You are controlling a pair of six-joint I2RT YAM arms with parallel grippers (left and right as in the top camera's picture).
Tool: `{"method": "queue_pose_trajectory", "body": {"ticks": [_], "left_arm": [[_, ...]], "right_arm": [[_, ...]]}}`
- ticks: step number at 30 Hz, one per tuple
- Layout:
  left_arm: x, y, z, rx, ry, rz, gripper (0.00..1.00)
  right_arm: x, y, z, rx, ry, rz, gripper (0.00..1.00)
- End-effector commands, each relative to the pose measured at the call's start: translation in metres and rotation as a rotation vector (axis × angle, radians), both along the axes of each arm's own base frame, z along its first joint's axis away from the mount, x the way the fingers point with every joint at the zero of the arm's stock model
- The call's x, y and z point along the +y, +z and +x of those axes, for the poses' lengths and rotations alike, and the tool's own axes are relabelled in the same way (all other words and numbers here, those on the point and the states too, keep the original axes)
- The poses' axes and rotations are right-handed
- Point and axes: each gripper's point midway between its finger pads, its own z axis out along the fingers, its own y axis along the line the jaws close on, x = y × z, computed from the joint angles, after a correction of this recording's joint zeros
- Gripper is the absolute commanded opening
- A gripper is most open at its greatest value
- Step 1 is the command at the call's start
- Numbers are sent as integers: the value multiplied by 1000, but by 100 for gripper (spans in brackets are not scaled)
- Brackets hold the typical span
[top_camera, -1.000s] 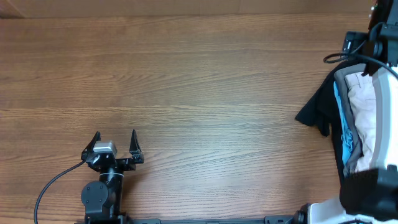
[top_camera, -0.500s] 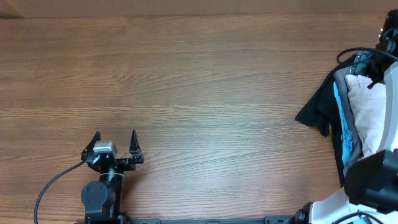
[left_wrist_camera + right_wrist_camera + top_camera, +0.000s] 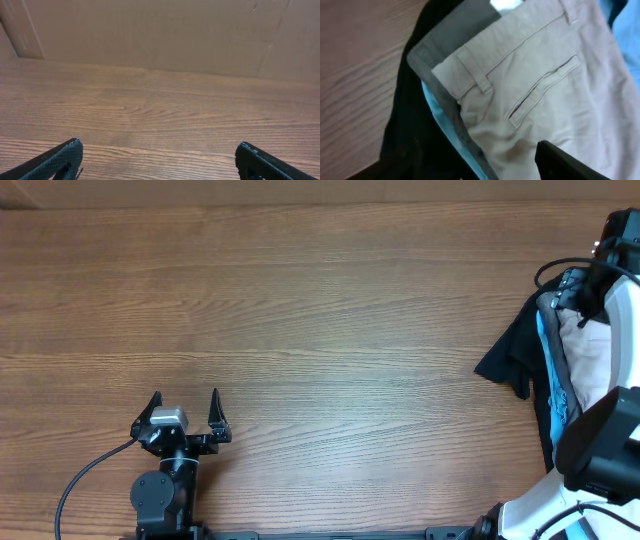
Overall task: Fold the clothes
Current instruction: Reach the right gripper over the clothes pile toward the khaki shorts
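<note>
The right gripper (image 3: 580, 288) is pressing down over the waistband of the beige shorts (image 3: 545, 75), its jaws open, while the left gripper (image 3: 186, 408) is idling well apart, jaws spread wide.

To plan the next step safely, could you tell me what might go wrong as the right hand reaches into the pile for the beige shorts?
The shorts lie on a grey garment, amid blue cloth and black cloth; a deep pinch by the right hand could lift those too. The left hand sits open far across the table, so shorts dragged out one-handed may bunch.
</note>
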Motion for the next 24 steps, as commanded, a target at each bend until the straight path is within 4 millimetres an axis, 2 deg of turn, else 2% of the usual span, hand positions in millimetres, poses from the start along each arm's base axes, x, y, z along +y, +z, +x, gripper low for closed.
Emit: {"method": "queue_pose_trajectory", "body": {"ticks": [1,10,15,19,22,24], "left_arm": [[3,0,0,-5,12,13,100],[3,0,0,-5,12,13,100],[3,0,0,-5,12,13,100],[3,0,0,-5,12,13,100],[3,0,0,-5,12,13,100],[3,0,0,-5,12,13,100]], "right_arm": [[-5,-30,-2,53,13,-5,74],[-42,-78,-3,56,-51,5,77],[-37,-85,0,15,-41,108,78],[-37,-85,-1,17,-38,112,82],[-27,-87,2,25,55,147,83],[-27,-87,3,24,58,148,83]]}}
